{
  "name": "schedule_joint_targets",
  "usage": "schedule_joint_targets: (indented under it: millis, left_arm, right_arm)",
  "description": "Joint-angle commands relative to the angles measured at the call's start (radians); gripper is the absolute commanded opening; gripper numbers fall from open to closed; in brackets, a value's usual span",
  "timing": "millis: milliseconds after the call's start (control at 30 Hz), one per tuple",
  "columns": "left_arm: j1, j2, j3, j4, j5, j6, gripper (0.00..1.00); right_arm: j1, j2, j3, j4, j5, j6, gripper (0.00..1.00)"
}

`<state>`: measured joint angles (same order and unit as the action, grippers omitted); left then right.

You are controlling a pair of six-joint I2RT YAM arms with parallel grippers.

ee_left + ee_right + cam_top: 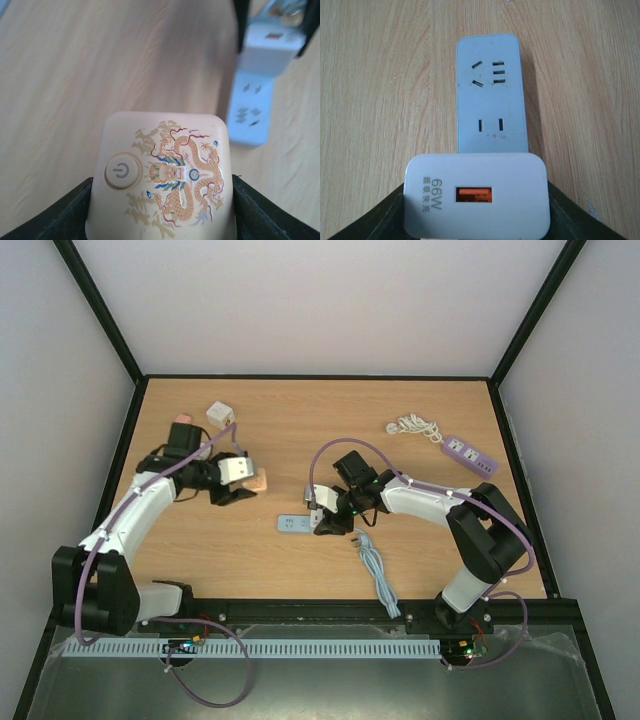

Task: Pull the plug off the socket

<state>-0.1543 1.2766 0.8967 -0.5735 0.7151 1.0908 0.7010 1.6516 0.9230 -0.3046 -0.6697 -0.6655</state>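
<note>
Wooden counter (300, 420), white walls. Top: left jaws clamp cream adapter (258, 481); right jaws over socket strip (294, 524). Left wrist: cream adapter between the fingers. Right wrist: jaws grasp white plug (476, 200) at the strip's near end; can't tell if seated.

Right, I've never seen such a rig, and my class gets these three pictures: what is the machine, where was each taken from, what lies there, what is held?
These are two robot arms bolted to a table, each ending in a two-finger gripper. The wide picture comes from a fixed camera above and behind them; the other two from wrist cameras. The left gripper is clamped on a cream adapter printed with a dragon. The right gripper is clamped on a white 66W charger at the end of a pale blue power strip; whether it is plugged in, I cannot tell. Also lying there: a purple power strip and a white cube plug.
</note>
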Motion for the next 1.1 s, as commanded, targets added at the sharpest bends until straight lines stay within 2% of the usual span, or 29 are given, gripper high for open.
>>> schedule_joint_targets:
  millis: [0,167,333,767,1067]
  left_arm:
    - [0.100,-0.022,0.110,-0.162,-0.116,0.177,0.36]
    - [0.190,-0.013,0.180,-0.235,-0.246,0.288,0.36]
    - [0.213,0.005,0.197,-0.240,-0.500,0.388,0.36]
    - [0.222,0.072,0.142,-0.225,-0.918,0.529,0.36]
    - [0.220,0.180,0.100,-0.144,-1.110,0.563,0.38]
  right_arm:
    - [-0.001,0.070,-0.034,-0.038,0.200,0.016,0.02]
    - [0.000,0.069,-0.038,-0.036,0.205,0.020,0.02]
    - [-0.001,0.075,-0.033,-0.039,0.207,0.021,0.02]
    - [0.000,0.079,-0.032,-0.037,0.211,0.026,0.02]
    - [0.000,0.085,-0.027,-0.037,0.215,0.028,0.02]
